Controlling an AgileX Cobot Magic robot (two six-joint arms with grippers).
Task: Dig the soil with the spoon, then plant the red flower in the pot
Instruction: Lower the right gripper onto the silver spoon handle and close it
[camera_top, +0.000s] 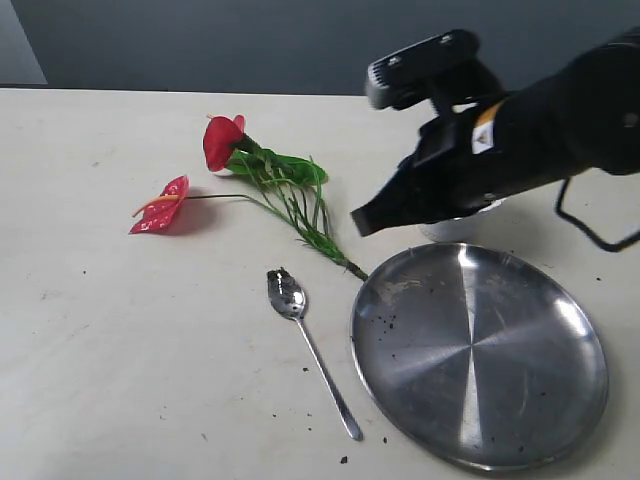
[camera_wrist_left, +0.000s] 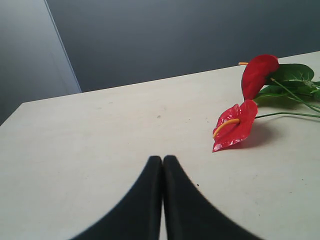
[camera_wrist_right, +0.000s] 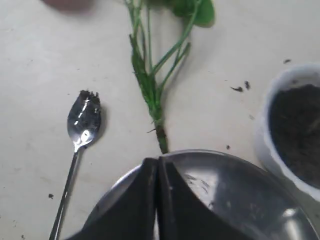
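Note:
The red flower (camera_top: 240, 175) lies flat on the table, two red blooms to the left, stem end by the steel plate's rim; its stem (camera_wrist_right: 155, 95) and blooms (camera_wrist_left: 235, 127) show in both wrist views. The silver spoon (camera_top: 305, 340) lies on the table left of the plate, bowl (camera_wrist_right: 84, 120) smeared with soil. The white pot (camera_wrist_right: 272, 145) holds dark soil (camera_wrist_right: 297, 132); my right arm mostly hides it in the exterior view (camera_top: 455, 230). My right gripper (camera_top: 358, 225) (camera_wrist_right: 158, 162) hovers shut and empty above the plate's far-left rim. My left gripper (camera_wrist_left: 162, 160) is shut, empty, short of the blooms.
A large round steel plate (camera_top: 480, 355) with a few soil crumbs sits at the front right. Loose crumbs (camera_wrist_right: 240, 87) dot the table near the pot and beside the spoon. A dark wall runs behind the table's far edge.

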